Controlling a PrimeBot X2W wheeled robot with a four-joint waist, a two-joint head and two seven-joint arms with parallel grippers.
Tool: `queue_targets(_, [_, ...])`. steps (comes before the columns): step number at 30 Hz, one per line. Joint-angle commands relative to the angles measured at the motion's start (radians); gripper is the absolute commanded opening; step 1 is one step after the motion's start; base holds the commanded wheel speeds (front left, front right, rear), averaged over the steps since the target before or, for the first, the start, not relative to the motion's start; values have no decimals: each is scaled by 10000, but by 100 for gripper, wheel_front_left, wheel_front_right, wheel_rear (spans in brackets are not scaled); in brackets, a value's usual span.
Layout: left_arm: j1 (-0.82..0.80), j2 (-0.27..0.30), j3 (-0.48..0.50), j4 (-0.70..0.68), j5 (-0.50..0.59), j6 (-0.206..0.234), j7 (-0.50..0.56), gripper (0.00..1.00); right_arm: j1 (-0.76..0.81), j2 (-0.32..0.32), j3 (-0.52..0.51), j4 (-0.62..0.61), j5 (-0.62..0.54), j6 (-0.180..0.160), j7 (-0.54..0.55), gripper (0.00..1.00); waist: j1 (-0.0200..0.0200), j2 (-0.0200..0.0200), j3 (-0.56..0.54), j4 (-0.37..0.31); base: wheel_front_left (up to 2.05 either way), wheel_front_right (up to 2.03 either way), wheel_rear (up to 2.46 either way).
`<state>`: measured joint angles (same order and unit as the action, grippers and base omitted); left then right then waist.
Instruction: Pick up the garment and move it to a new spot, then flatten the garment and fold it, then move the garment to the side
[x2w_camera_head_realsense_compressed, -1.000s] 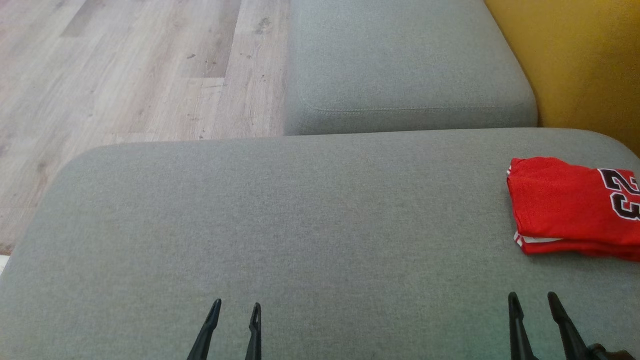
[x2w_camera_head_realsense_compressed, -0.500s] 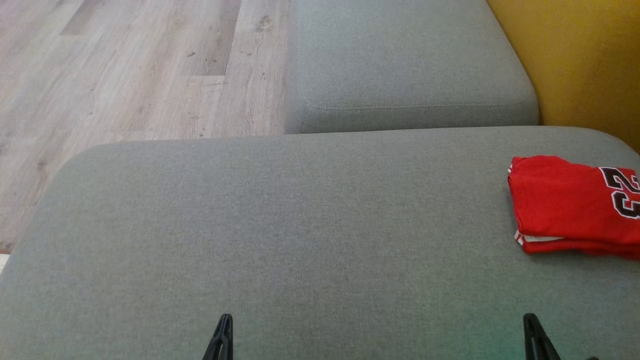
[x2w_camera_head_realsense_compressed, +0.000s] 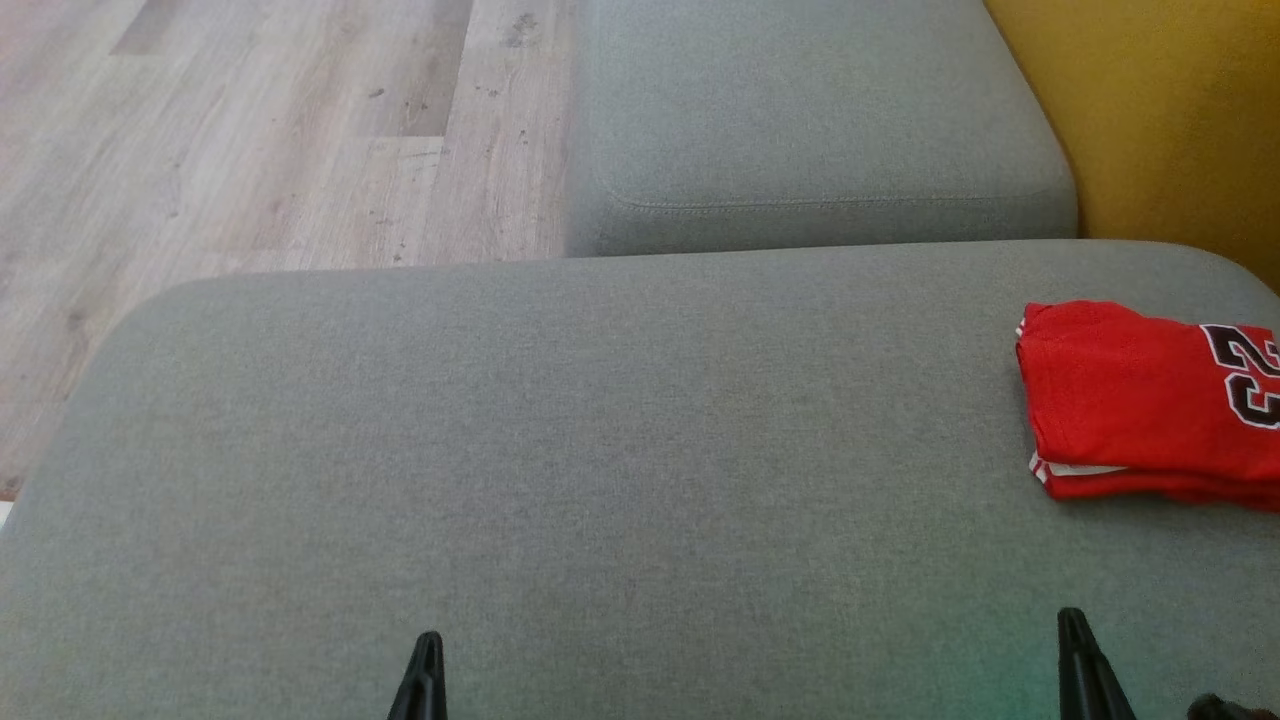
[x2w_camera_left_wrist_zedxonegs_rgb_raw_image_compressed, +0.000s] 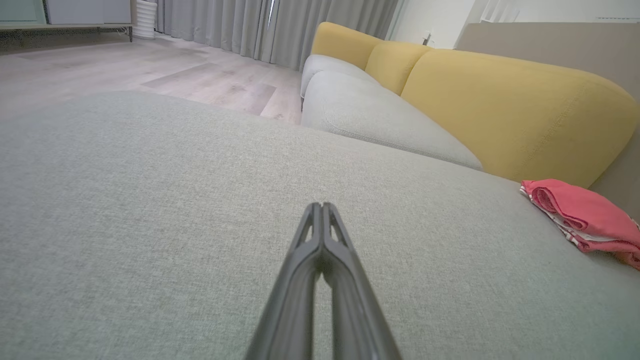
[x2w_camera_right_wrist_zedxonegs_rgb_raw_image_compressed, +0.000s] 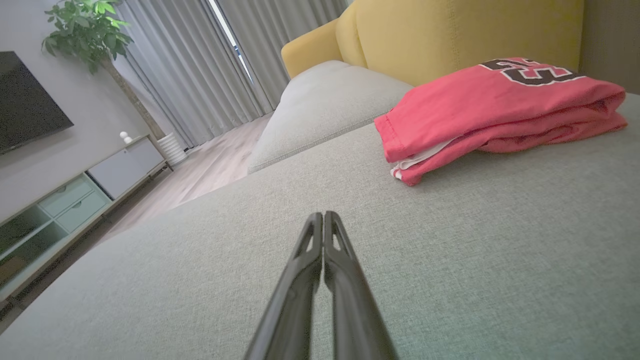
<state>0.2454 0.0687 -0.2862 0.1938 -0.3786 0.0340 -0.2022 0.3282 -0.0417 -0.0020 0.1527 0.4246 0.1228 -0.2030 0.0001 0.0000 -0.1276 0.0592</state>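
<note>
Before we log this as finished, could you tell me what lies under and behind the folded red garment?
The red garment rests on the grey cushion, with the yellow backrest behind it. White trim shows between its layers; the inner folds are hidden.

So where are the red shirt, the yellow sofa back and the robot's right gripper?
red shirt (x2w_camera_right_wrist_zedxonegs_rgb_raw_image_compressed: 480, 102), right wrist view, on its folded top layer
yellow sofa back (x2w_camera_left_wrist_zedxonegs_rgb_raw_image_compressed: 510, 110), left wrist view, on its front face
right gripper (x2w_camera_right_wrist_zedxonegs_rgb_raw_image_compressed: 323, 216), right wrist view, between its closed fingertips

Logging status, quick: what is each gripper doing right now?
Left gripper: closed, holding nothing.
Right gripper: closed, holding nothing, clear of the garment.
</note>
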Motion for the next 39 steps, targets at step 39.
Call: queue_targets(39, [-1619, 155, 1334, 14, -4872, -643, 942, 0, -1875, -260, -218, 158, 4648, 39, 1014, 0, -1, 0, 485, -220, 0, 0, 0])
